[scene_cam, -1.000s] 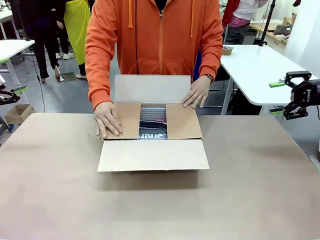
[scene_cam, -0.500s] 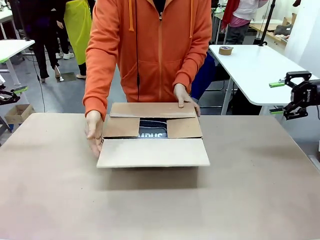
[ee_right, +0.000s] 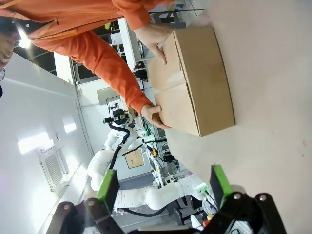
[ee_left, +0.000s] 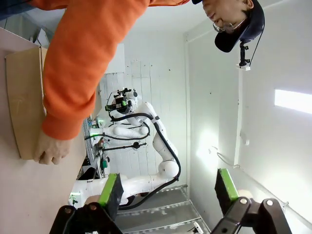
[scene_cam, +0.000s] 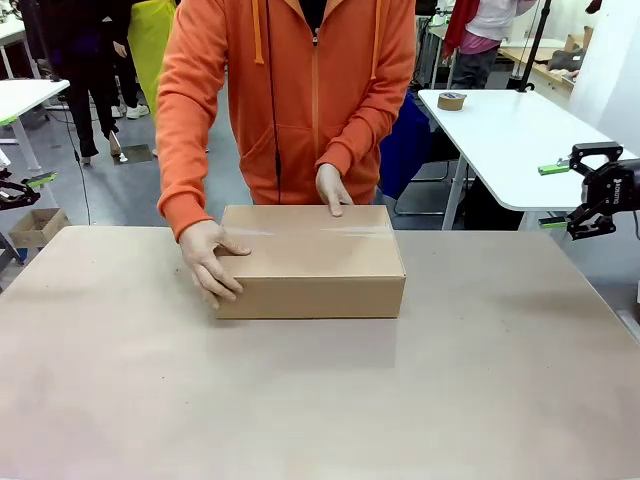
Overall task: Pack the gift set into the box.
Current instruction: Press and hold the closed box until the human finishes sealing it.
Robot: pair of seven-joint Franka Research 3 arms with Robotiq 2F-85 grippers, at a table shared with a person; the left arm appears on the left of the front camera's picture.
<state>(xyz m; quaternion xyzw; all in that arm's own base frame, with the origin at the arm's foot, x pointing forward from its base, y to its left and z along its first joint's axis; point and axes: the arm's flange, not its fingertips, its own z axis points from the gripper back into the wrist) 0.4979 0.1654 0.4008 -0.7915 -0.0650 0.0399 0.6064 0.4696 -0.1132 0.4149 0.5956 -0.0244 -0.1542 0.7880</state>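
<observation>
Though white tables (scene_cam: 520, 140) stand behind, the box's (scene_cam: 310, 255) table (scene_cam: 320, 400) is tan.

table: brown matte top (scene_cam: 480, 380)
on it: one cardboard box (scene_cam: 315, 262), flaps closed, clear tape along the top seam
box position: far-centre, near the far edge, square to the table

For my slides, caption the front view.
Person steadies the closed box on the table: right hand at its side, left hand on top.

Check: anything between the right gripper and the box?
Nothing between the right gripper and the box but bare table. The person holds the box: one hand at its left end, the other hand on its far edge.
</observation>
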